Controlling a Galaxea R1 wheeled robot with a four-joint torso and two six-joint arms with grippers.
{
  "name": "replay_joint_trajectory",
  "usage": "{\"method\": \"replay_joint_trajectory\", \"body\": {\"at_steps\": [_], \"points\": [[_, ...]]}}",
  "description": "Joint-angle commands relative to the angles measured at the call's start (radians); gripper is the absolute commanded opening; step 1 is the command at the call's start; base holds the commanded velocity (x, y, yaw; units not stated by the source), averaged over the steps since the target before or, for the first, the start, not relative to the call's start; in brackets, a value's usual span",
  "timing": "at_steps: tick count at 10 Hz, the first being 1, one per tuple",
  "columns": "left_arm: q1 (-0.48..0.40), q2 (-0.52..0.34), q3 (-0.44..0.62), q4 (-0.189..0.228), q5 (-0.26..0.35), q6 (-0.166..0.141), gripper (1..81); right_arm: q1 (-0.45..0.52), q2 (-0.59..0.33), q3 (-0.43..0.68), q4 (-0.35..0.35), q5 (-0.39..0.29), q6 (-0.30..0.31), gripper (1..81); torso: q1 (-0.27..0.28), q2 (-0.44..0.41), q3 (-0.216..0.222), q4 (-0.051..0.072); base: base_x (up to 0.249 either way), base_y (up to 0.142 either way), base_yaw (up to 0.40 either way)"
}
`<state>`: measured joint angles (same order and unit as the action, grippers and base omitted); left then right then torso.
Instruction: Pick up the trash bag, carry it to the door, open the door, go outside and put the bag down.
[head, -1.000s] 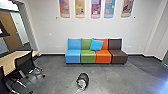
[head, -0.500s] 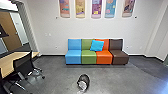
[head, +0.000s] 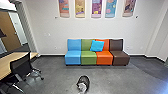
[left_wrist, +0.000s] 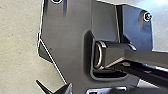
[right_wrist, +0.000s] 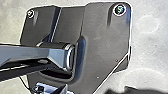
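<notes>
We note a pale bag (head: 82, 87) at a dark bin (head: 85, 80), well out from the sofa (head: 88, 58); we cannot tell either gripper's state.

So the head camera has crept in a bit toward the couch (head: 88, 58), which now looks slightly bigger, and the hanging wall posters (head: 96, 8) have spread out a touch. That's the camera moving, not the furniture lol. Black office chair (head: 21, 65) has drifted further left and lower in view, and the table (head: 8, 61) has slid left too. The black bin (head: 84, 80) and white bag (head: 82, 87) on the floor also appear lower now.
</notes>
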<state>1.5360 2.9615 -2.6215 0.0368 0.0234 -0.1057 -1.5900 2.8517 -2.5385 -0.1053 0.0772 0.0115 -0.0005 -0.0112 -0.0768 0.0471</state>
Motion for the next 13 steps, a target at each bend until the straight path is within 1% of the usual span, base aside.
{"method": "replay_joint_trajectory", "body": {"at_steps": [1,10,11,13], "points": [[-0.035,-0.007,0.001,-0.003,0.061,0.003,81.1,0.035,-0.007,0.005,0.001,-0.057,-0.004,81.1,0.001,0.0,0.0,0.0,0.1,0.0,0.0],[-0.033,-0.005,0.0,-0.002,0.061,0.003,81.1,0.029,0.02,0.001,0.001,-0.059,-0.004,81.1,0.001,0.0,0.0,0.0,0.1,0.0,0.0],[-0.035,-0.004,0.001,0.0,0.061,0.003,81.1,0.03,0.027,0.001,0.001,-0.071,-0.004,81.1,0.001,0.0,0.0,0.0,0.099,0.0,0.0],[-0.035,-0.007,0.0,-0.002,0.061,0.003,81.1,0.034,0.031,0.001,0.001,-0.073,-0.004,81.1,0.001,0.0,0.0,0.0,0.099,0.0,0.0]]}}
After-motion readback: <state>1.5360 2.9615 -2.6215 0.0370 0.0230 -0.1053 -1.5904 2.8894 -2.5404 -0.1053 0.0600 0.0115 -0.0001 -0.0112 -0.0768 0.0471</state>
